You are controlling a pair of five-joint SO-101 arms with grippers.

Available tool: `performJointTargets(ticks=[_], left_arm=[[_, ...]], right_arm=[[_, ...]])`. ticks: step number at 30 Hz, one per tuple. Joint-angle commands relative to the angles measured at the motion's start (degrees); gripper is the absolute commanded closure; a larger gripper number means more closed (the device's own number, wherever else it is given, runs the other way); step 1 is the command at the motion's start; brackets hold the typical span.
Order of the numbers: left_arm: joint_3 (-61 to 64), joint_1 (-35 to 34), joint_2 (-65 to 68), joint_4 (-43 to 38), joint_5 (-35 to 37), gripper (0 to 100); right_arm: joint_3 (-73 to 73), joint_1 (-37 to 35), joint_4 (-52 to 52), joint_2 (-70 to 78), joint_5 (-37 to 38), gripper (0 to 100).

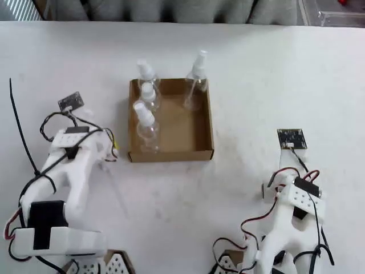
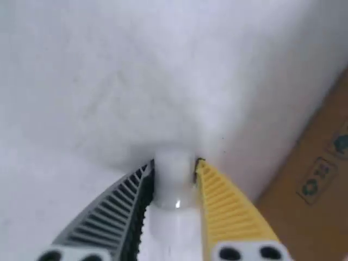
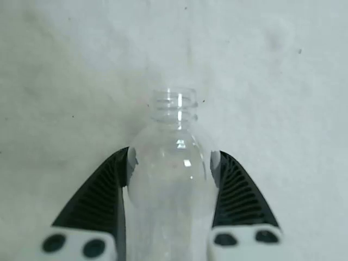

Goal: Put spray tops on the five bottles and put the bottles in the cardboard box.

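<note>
Spray top [image 2: 174,187] clamped in left gripper [image 2: 174,165], capless bottle [image 3: 169,176] clamped in right gripper [image 3: 172,157].

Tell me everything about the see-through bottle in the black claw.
The clear plastic bottle looks empty. Its rounded shoulder narrows to a short threaded neck, the mouth open and uncapped. Small highlights glint on its wall. The right gripper clamps its body below the shoulder, a black finger pressed to each side. The neck points away from the gripper, the white table behind it. Whether it touches the table cannot be told.
</note>
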Motion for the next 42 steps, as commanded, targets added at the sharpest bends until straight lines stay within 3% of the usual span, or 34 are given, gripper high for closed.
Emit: performJointTargets(ticks=[1,6,14,18,24,29,36,42], left_arm=[[-2.8,0.4,-0.2,-1.1,0.5,94],[-3.5,-1.0,-0.5,0.3,0.5,98],[-11.8,-9.8,-11.0,13.2,0.2,98],[-12.4,-9.5,-22.8,17.2,0.1,98],[-16.4,-3.9,-41.2,24.1,0.1,98],[-22.9,-0.7,-48.6,26.6,-2.4,98],[-33.4,0.0,-52.5,26.5,-13.2,98],[-44.0,0.5,-53.2,26.0,-15.9,98]], right_arm=[[-0.2,-0.4,-0.8,-1.5,0.7,98.4],[-1.5,-0.5,-2.1,-2.2,0.2,98.4],[-15.5,-1.3,-0.3,-2.2,0.6,98.4],[-17.1,-2.9,-0.4,-2.6,0.5,98.4],[-17.1,-2.6,-4.3,-11.4,-0.1,98.4],[-17.0,-4.4,-3.5,-27.3,-13.8,98.4],[-16.9,-17.3,-0.6,-47.7,-23.6,98.4],[-16.9,-38.1,-0.6,-57.5,-25.9,98.4]])
